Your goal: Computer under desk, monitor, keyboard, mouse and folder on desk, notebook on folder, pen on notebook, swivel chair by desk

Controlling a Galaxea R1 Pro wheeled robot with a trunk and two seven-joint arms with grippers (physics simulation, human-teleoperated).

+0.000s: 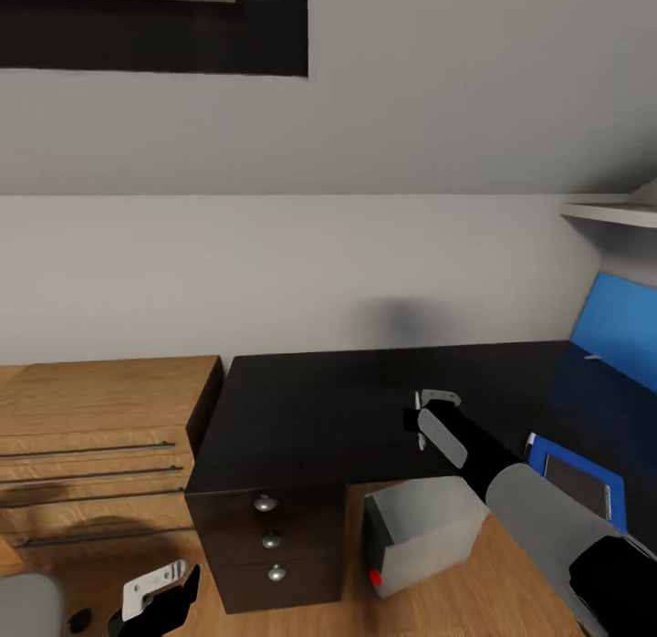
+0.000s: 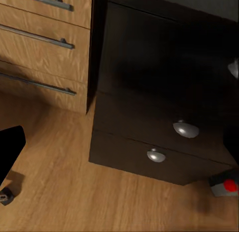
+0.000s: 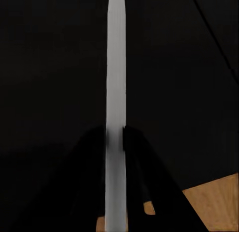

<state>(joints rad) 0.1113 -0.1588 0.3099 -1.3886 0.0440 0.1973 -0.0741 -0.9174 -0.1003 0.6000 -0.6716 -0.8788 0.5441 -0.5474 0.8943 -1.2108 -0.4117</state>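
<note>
My right gripper hangs over the middle of the black desk, shut on the thin white pen. In the right wrist view the pen stands straight between the two dark fingers above the black desktop. The blue folder lies on the desk at the right with the grey notebook on top, partly hidden by my right forearm. The light-grey computer sits on the floor under the desk, and its red light shows beside the drawer unit. My left gripper is low at the left, open and holding nothing.
The desk's black drawer unit with silver knobs stands beside a light-wood drawer chest. A blue wall panel and a white shelf are at the right. Wooden floor lies in front of the drawers.
</note>
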